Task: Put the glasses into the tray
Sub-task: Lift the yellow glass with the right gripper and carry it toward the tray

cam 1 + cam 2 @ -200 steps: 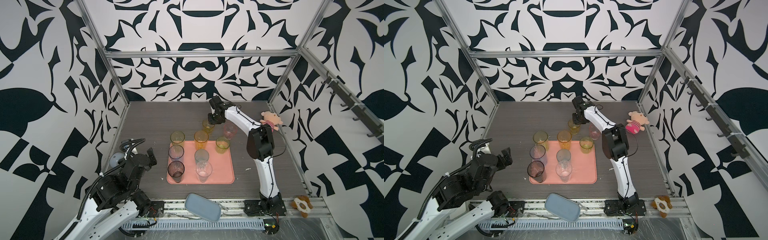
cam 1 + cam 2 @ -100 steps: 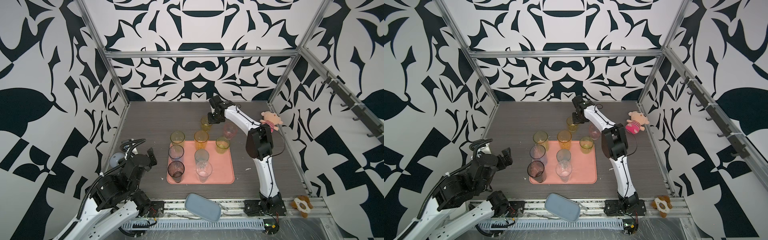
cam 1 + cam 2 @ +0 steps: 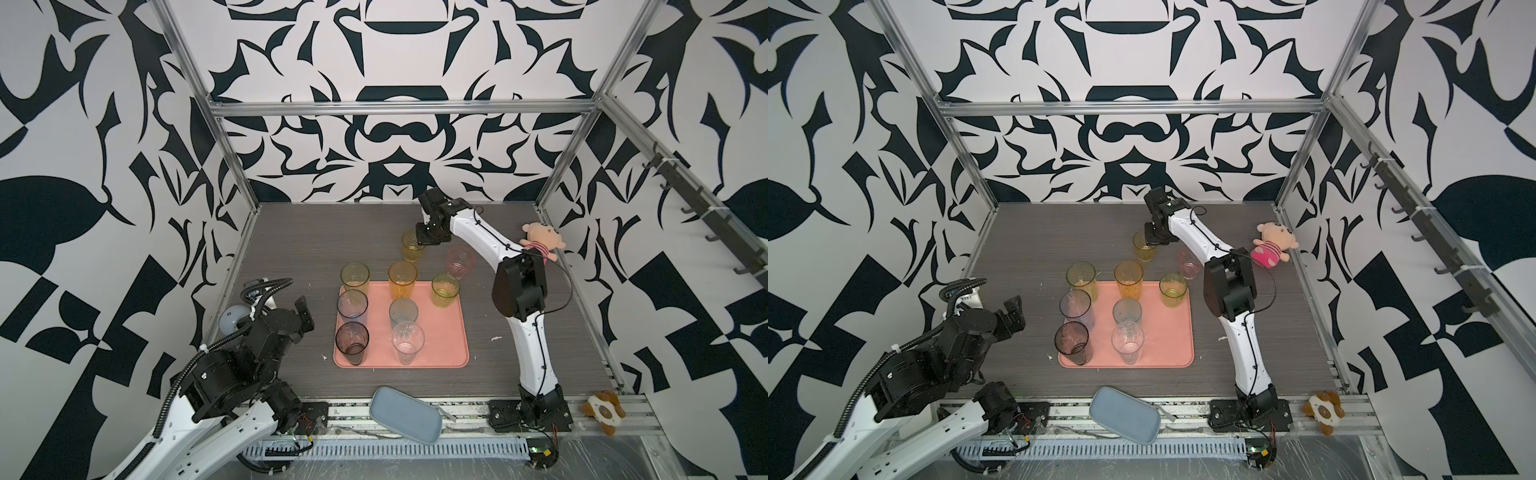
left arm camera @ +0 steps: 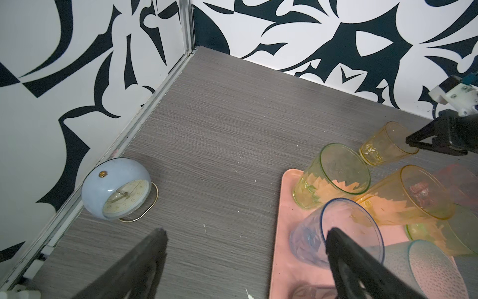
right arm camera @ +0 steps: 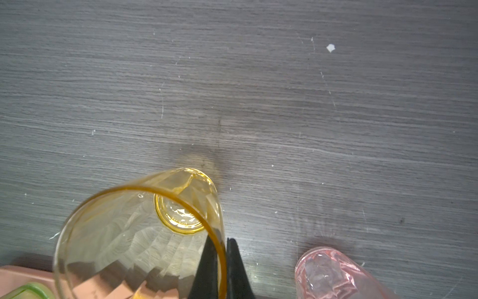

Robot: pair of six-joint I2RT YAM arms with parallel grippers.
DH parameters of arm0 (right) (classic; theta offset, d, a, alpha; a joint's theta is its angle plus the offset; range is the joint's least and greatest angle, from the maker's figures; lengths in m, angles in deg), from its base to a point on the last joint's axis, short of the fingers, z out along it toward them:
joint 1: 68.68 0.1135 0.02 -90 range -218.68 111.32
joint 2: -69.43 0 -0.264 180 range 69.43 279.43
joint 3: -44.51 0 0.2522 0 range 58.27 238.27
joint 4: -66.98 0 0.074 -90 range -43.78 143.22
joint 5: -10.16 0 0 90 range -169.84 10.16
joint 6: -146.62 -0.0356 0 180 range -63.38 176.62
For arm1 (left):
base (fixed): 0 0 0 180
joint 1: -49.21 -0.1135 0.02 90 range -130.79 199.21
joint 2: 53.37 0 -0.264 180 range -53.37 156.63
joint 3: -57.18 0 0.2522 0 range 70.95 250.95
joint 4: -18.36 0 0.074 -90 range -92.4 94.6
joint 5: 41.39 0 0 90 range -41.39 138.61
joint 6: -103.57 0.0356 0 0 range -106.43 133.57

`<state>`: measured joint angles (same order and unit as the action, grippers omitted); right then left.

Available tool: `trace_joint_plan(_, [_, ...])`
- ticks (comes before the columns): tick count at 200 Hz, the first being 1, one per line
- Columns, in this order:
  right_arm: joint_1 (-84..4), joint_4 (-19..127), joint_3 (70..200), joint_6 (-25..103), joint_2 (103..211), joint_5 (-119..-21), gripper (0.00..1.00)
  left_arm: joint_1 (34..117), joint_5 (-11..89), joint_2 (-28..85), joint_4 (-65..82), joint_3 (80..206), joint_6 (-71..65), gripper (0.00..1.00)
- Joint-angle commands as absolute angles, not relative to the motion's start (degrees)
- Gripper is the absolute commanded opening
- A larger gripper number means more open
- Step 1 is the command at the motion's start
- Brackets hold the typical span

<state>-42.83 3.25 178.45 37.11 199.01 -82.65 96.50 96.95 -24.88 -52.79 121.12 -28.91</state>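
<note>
A pale blue-grey dish (image 3: 405, 419) lies on the front rail, at the worktop's front edge. Over the near left corner the left gripper (image 4: 245, 240) hangs with its jaws spread wide and nothing between them. A round blue clock (image 4: 116, 192) stands against the left edge.

The salmon-pink tray (image 3: 440, 336) sits mid-worktop, toward the front. Seven glasses stand upright in it. The smoky grey glass (image 3: 352, 343) and clear glass (image 3: 407, 341) are along its near edge. The blue glass (image 3: 352, 306) and teal glass (image 3: 403, 311) are behind them. The yellow-green glass (image 3: 355, 277), amber glass (image 3: 402, 278) and green glass (image 3: 445, 289) are along its far edge.

Past the tray's far right corner the pink glass (image 3: 460, 262) stands on bare worktop. Farther back, the right gripper (image 5: 222, 240) pinches the wall of the orange glass (image 3: 411, 246) at its rim, one finger inside and one outside. I cannot tell whether its base touches the worktop. A pink doll (image 3: 540, 245) lies at the right edge.
</note>
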Motion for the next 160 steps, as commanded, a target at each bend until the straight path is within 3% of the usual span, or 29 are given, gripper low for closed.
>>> trace_joint_plan(1, [-43.1, 2.5, 179.9, 37.4, 192.7, -83.8, 0.00, 96.8, 98.4, -25.8, -54.6, 120.6, -30.0, 0.99])
trace_joint_plan(160, [-43.0, 2.2, 161.2, 33.9, 165.1, -80.8, 0.00, 96.9, 98.4, -26.0, -54.6, 120.5, -30.3, 0.99])
